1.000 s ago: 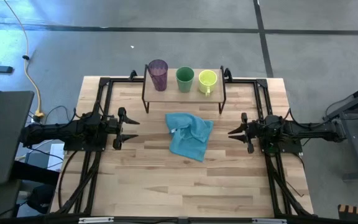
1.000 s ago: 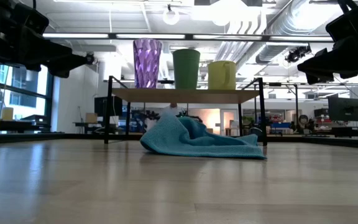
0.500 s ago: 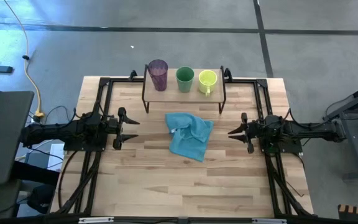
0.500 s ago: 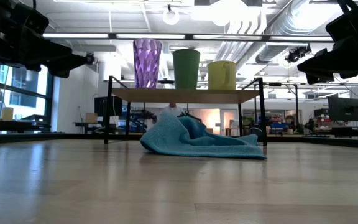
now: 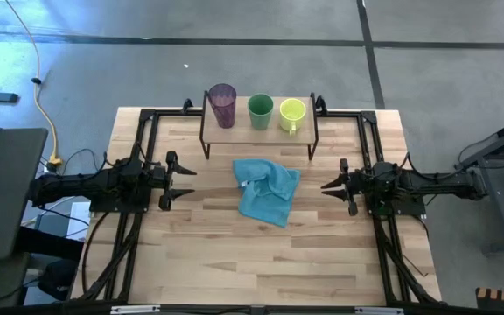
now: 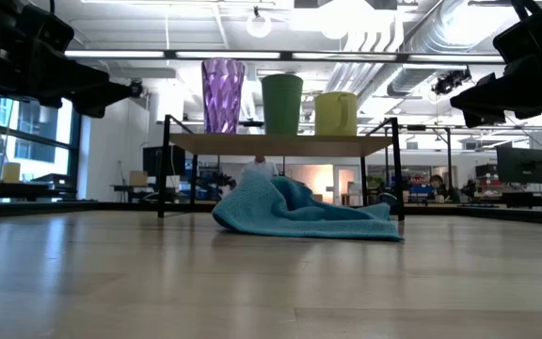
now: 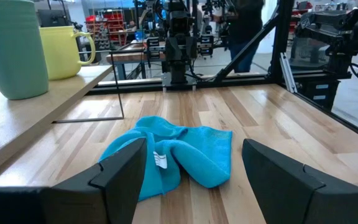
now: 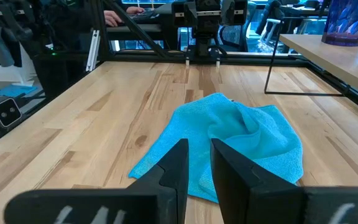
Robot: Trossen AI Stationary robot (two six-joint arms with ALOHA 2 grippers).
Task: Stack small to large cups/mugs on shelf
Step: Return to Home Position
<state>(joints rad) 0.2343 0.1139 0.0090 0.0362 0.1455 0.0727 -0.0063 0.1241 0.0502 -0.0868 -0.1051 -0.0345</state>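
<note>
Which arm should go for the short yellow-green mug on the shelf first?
Right, probably. The short yellow-green mug stands at the shelf's right end, nearer the right gripper; the left gripper is open but farther.

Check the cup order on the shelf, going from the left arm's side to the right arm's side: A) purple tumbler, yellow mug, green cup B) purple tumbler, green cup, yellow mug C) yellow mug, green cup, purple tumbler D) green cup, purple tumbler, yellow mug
B: on the shelf the high view shows the purple tumbler nearest the left arm's side, the green cup in the middle, and the yellow mug nearest the right arm's side.
</note>
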